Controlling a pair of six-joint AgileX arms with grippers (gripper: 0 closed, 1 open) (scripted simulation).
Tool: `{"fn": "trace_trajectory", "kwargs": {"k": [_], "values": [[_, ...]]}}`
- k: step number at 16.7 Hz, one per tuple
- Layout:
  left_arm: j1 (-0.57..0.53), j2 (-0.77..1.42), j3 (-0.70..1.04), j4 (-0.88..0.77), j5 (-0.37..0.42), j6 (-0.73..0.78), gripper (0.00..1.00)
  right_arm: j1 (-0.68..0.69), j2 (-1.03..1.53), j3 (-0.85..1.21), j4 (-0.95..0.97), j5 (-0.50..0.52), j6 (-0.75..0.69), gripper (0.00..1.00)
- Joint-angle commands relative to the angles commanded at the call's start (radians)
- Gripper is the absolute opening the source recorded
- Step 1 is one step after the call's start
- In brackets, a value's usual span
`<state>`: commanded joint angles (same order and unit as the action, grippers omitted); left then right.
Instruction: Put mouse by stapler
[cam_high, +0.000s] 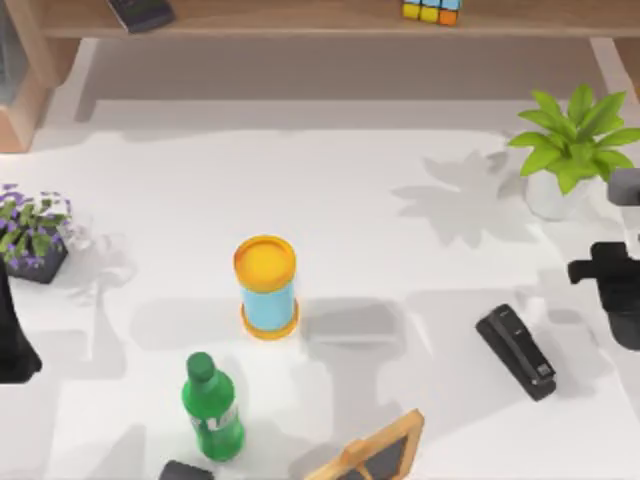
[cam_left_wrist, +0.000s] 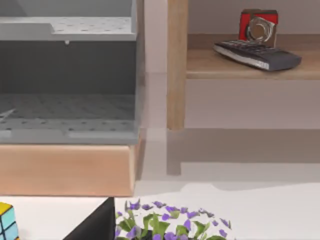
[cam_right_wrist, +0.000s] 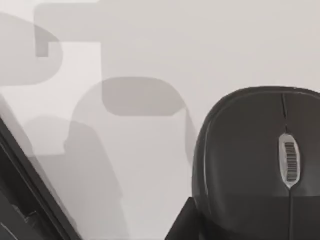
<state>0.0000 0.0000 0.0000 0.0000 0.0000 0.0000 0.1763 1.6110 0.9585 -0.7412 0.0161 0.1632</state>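
Note:
The black stapler (cam_high: 515, 352) lies at an angle on the white table, at the right. My right gripper (cam_high: 606, 280) hovers at the table's right edge, just right of and beyond the stapler. In the right wrist view the black mouse (cam_right_wrist: 260, 160), with a grey scroll wheel, sits close against a dark finger (cam_right_wrist: 182, 226), and the gripper looks shut on it. A dark slanted edge (cam_right_wrist: 20, 200) in that view may be the stapler. My left arm (cam_high: 15, 345) is parked at the table's left edge.
A yellow-lidded blue canister (cam_high: 266, 287) stands mid-table, with a green bottle (cam_high: 213, 408) and a dark gadget (cam_high: 185, 470) in front. A wooden-framed board (cam_high: 375, 455) leans at the front. Potted plants stand right (cam_high: 572, 140) and left (cam_high: 35, 235). A shelf (cam_high: 300, 20) runs along the back.

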Motion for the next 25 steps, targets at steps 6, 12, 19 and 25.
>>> {"fn": "trace_trajectory", "kwargs": {"k": [6,12,19,25], "values": [[0.0,0.0,0.0,0.0,0.0,0.0,1.0,0.0,0.041,-0.039,0.001,0.0,0.0,0.0],[0.0,0.0,0.0,0.0,0.0,0.0,1.0,0.0,0.041,-0.039,0.001,0.0,0.0,0.23],[0.0,0.0,0.0,0.0,0.0,0.0,1.0,0.0,0.041,-0.039,0.001,0.0,0.0,0.75],[0.0,0.0,0.0,0.0,0.0,0.0,1.0,0.0,0.041,-0.039,0.001,0.0,0.0,1.0]]}}
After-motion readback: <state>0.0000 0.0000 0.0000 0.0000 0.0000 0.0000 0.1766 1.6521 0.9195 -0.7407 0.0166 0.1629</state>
